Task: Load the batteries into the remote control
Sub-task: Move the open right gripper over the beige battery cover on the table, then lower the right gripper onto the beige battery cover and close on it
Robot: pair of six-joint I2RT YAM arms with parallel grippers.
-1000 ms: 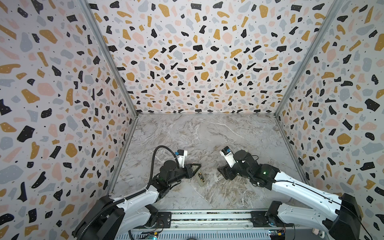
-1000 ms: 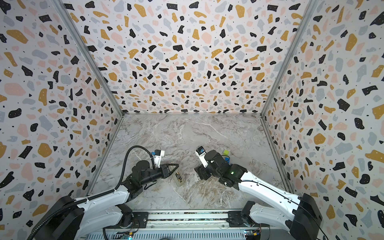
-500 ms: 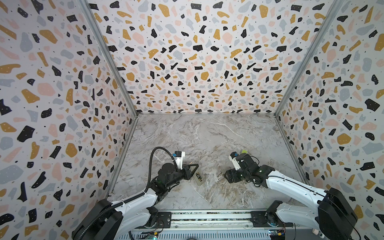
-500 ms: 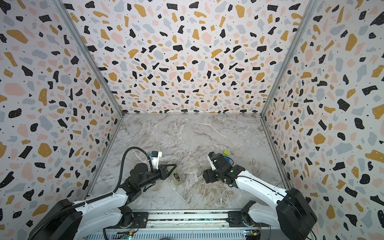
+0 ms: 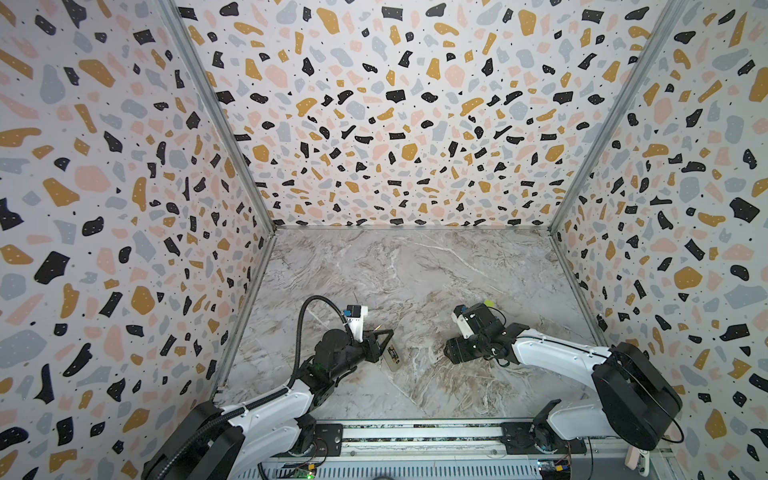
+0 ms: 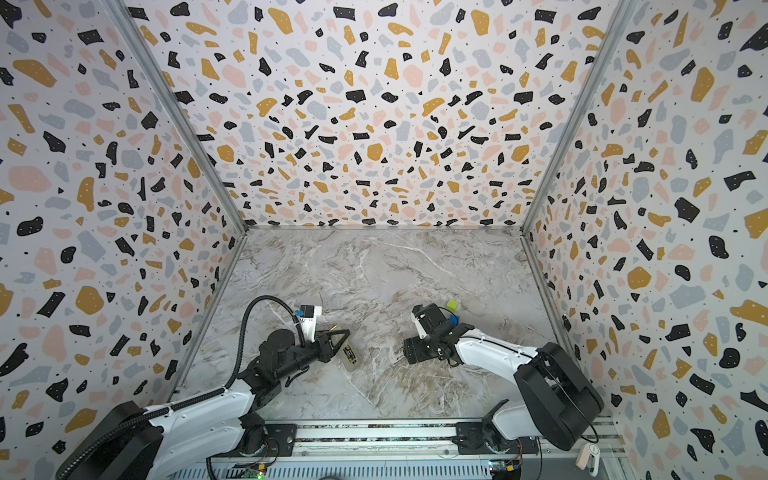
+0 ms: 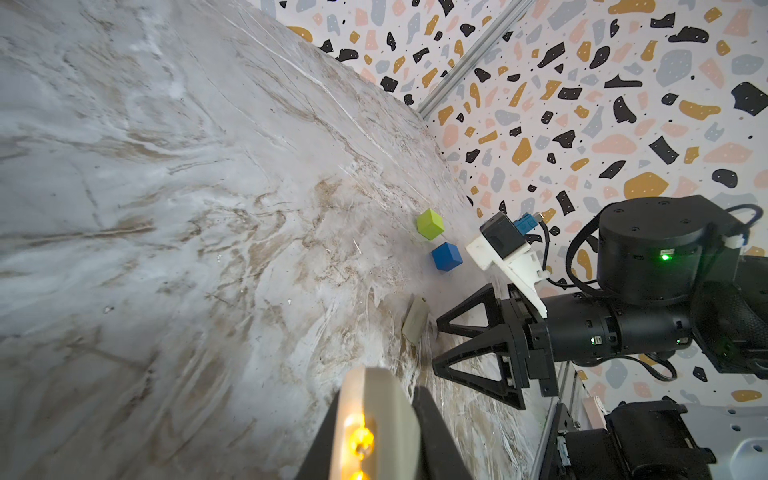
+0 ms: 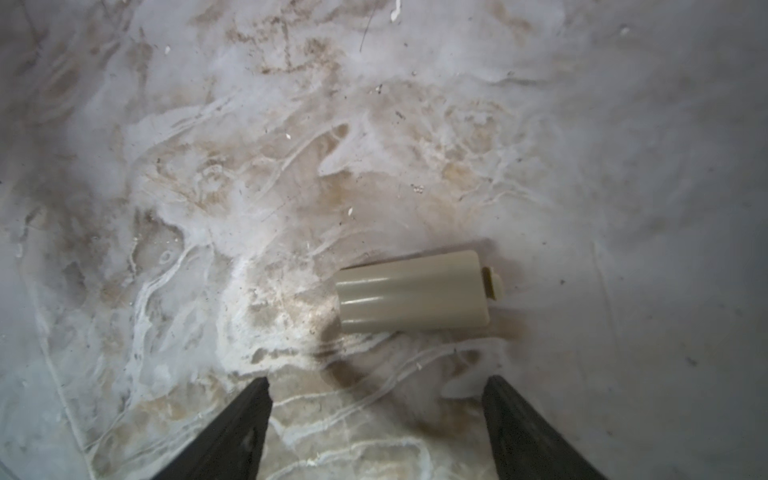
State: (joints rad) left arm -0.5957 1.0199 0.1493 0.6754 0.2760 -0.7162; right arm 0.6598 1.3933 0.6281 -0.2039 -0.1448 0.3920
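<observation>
My left gripper (image 5: 386,347) (image 7: 374,411) is shut on the remote control (image 5: 392,356) (image 6: 349,355) (image 7: 374,432), a slim cream body held by its edges well above the table. Its open back shows dark shapes and golden metal glints. I cannot tell whether those are the batteries. A cream battery cover (image 8: 415,291) (image 7: 415,320) lies flat on the table. My right gripper (image 5: 455,351) (image 8: 376,382) (image 7: 434,344) hangs open just short of the cover, with nothing between its fingers.
A green cube (image 7: 430,223) (image 6: 452,305) and a blue cube (image 7: 446,257) sit on the marble table (image 5: 415,282) just behind the right arm. Patterned walls close in the left, back and right. A metal rail (image 5: 415,432) runs along the front edge.
The right gripper has come down close to the table. The left gripper has shifted the remote slightly left.
</observation>
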